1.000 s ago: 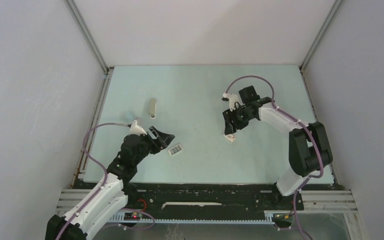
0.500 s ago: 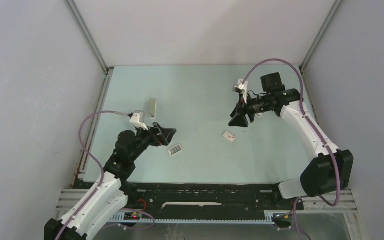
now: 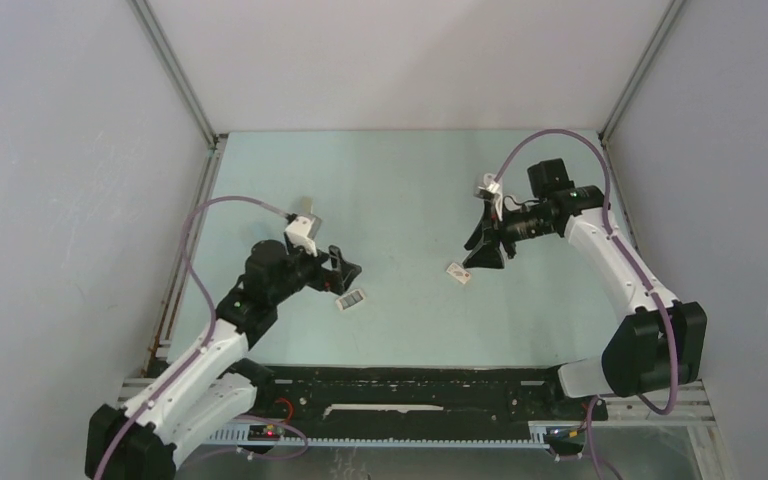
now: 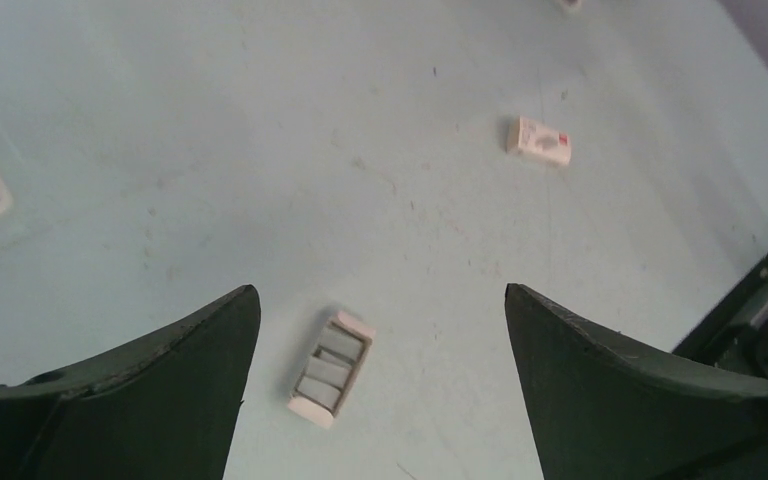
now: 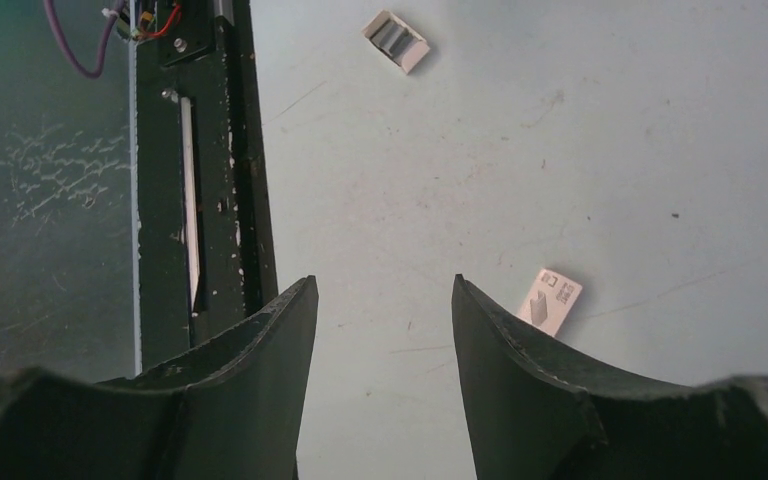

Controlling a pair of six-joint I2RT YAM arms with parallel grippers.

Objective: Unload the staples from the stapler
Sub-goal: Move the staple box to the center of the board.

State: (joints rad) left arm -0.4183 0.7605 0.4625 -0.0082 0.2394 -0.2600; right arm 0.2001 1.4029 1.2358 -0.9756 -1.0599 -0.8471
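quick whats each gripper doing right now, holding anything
Left gripper: open, holding nothing.
Right gripper: open, holding nothing.

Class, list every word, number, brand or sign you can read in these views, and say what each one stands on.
No text can be read in any view.
Print on the small white box: a red patch and grey marks, too small and blurred to read.
The staples and the white holder around them: no marking visible.
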